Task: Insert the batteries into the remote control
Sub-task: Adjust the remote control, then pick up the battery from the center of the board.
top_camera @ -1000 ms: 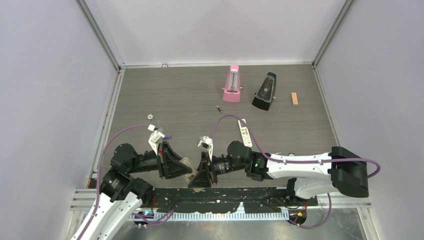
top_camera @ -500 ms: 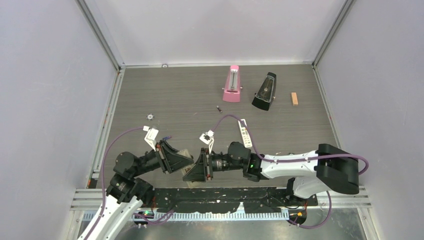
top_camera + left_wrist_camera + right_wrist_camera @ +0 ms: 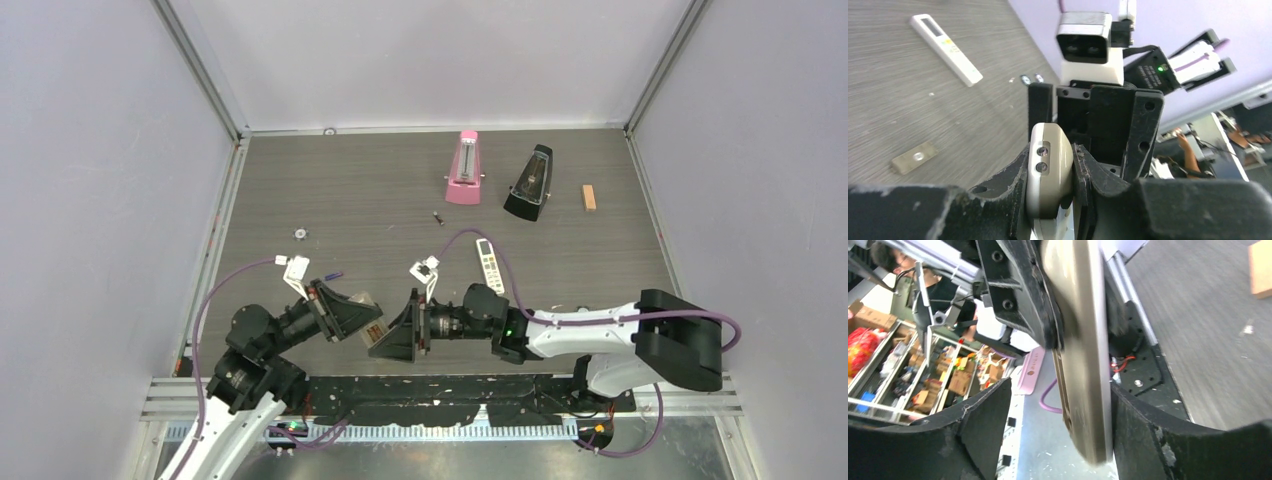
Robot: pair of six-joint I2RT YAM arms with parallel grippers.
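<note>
Pinches the remote control (image 3: 1048,150) between the left fingers (image 3: 1015,180), pads pressed tight on its two sides, which closes the left gripper (image 3: 1049,172) firmly on it. Spreads the right fingers (image 3: 983,430) to either side of the same body. Shows a clear gap on one side and cannot tell contact on the other, so reads the right gripper (image 3: 1060,390) as standing wide around it, not clamping.

Holds the remote control in the air just over the near edge of the table (image 3: 350,190), left of that edge's middle, between the two wrists. Looks like a hand-over or a steadying hold: carries with one gripper to free the other for a fresh grip or for work at the battery bay.

Lays the long axis roughly front to back, across the line between the grippers. Points the end with two small round emitters toward the back of the table. Turns the grey-beige back upward. Cannot tell whether the bay stands open.

Shows no battery in either gripper. Leaves a dark battery (image 3: 438,218) well apart, just on the near side of the pink metronome (image 3: 463,170), and what looks like a purple battery (image 3: 333,274) near the left gripper. Leaves a small beige plate (image 3: 914,157), likely the cover, flat on the table.
</note>
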